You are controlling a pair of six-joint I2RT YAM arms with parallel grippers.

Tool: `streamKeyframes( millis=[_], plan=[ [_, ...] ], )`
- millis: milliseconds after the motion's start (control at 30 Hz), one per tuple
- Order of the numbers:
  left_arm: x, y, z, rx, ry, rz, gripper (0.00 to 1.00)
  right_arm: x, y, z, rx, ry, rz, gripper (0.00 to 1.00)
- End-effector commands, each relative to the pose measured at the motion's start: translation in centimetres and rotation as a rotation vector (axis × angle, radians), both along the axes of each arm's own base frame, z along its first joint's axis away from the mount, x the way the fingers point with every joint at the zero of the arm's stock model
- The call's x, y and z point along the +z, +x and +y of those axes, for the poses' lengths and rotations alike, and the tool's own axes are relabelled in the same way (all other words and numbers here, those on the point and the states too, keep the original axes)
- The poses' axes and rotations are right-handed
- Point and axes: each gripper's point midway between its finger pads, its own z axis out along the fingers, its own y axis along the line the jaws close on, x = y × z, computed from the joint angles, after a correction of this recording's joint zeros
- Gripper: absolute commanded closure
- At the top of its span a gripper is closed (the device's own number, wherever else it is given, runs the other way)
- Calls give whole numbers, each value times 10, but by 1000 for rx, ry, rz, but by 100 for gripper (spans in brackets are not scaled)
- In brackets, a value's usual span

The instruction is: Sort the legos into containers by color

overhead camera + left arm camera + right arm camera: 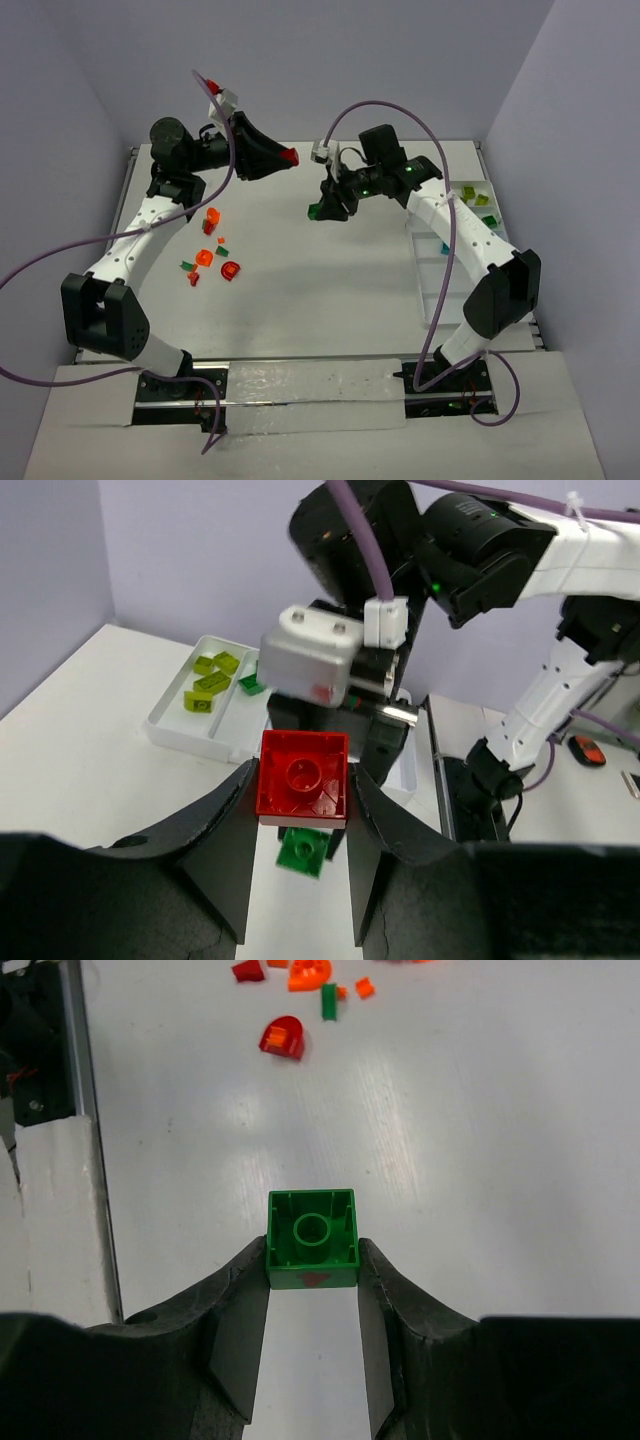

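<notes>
The left gripper (303, 783) clenches a red brick (303, 770), the right gripper (313, 1252) a green brick (312, 1232), over mid-table; the tray (430, 290), long axis twelve-to-six, lies at three o'clock, nearer the right gripper.

Left gripper (287, 157) raised, clamping red brick (303, 777); right gripper (325, 207) opposite, lower, clamping green brick (312, 1238)

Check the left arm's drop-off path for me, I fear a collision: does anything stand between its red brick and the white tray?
Yes: the right tool, gripping a green brick, hangs between the red brick and the tray.
</notes>
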Motion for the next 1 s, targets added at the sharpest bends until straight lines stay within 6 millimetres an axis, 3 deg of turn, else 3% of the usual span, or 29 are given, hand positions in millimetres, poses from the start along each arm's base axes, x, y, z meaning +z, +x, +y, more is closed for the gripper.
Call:
streamKeyframes(
  millis=[0,133,167,300,467,600,800,967],
  plan=[
    [3,9,8,116,10,13,100,16,13,-41,-116,10,-26,100],
    [-24,27,15,232,103,15,100,5,15,-96,-249,-29,4,100],
    [-39,34,18,270,152,28,100,3,10,-115,-288,-48,4,100],
    [-62,53,22,359,220,64,100,-14,9,-165,-426,-113,33,100],
    [-87,69,23,401,270,163,100,-51,26,-236,-697,-203,161,100],
    [-92,72,21,412,284,171,100,-61,32,-260,-785,-205,225,100],
    [-107,95,26,533,333,278,100,-114,49,-320,-1020,-361,370,100],
    [-116,101,24,532,378,340,100,-127,67,-350,-1128,-420,365,100]
  ],
)
